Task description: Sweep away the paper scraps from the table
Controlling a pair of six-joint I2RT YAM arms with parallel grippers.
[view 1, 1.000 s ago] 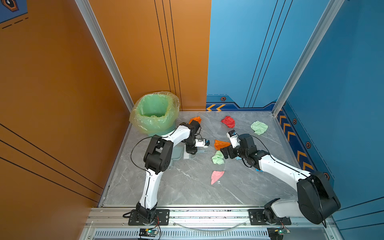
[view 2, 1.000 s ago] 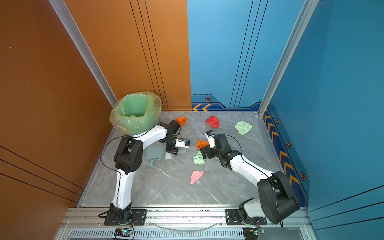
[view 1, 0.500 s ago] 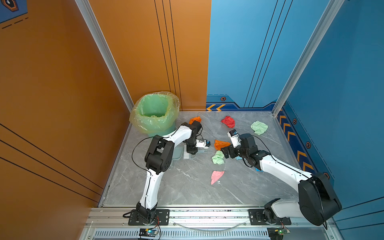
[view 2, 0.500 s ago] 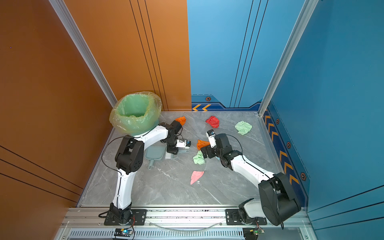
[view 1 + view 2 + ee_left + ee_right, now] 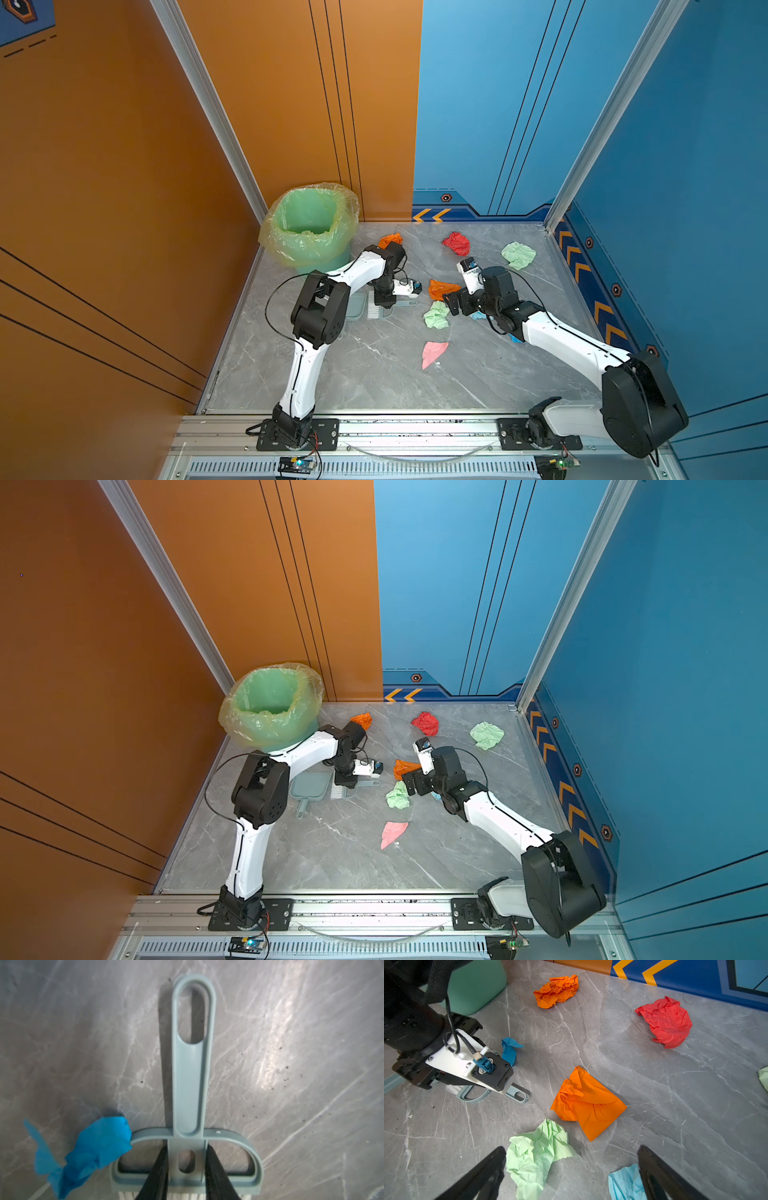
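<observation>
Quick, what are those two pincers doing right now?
Left pincer: closed on the brush.
Right pincer: open, holding nothing.

Grey white-veined table (image 5: 374, 374); grey-blue brush (image 5: 193, 1076); scraps (image 5: 587, 1103) orange, red, green, blue, pink.

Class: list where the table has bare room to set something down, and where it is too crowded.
Bare: the wide near strip of the table between the pink scrap and the front rail; also the near-left corner, this side of the dustpan. Crowded: the middle, where the brush, orange scrap and green scrap cluster.
</observation>
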